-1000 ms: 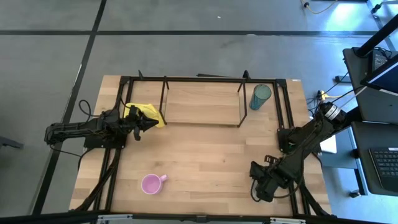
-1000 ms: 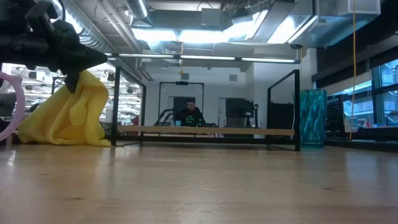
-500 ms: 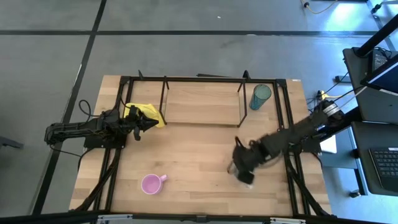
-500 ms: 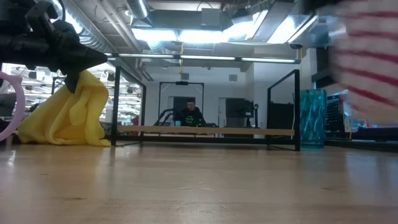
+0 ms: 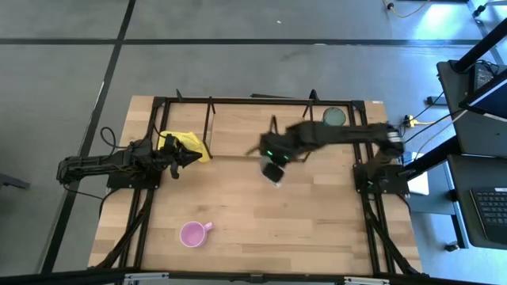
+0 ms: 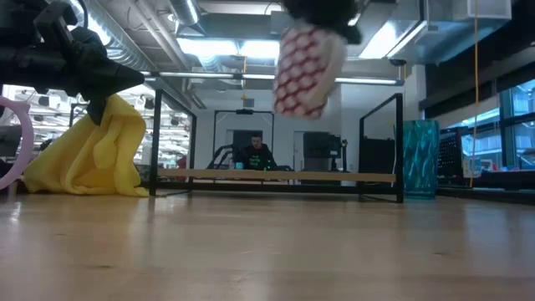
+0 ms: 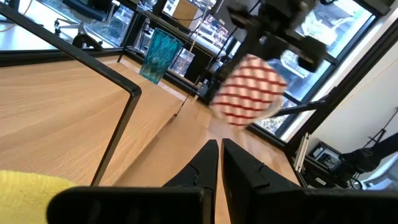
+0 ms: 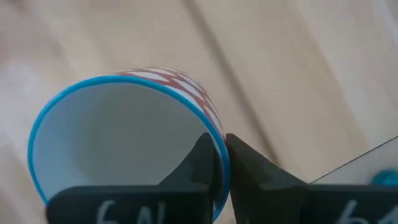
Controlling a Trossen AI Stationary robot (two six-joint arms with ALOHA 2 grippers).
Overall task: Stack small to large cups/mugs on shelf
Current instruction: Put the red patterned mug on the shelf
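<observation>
Nearest me, the pink mug (image 5: 192, 233) sits alone on open tabletop (image 5: 261, 214); further in, my right gripper (image 5: 273, 165) pinches the rim of a red-checked white cup with a blue lip (image 6: 308, 60), carried tilted just short of the shelf (image 5: 257, 133); I should level it and clear the shelf's black rods before lowering; the left gripper (image 5: 188, 156) waits pressed together, empty, beside the yellow cloth (image 5: 188, 145); the teal tumbler (image 5: 333, 117) stands far right.

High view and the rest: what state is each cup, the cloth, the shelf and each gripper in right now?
Red-patterned white cup: lifted off the table, pinched at its blue rim.
Right gripper: shut on that cup, at the shelf's front edge.
Pink mug: upright on the table.
Teal tumbler: upright beside the shelf.
Shelf: holds no cups.
Yellow cloth: crumpled.
Left gripper: shut, beside the cloth.
</observation>
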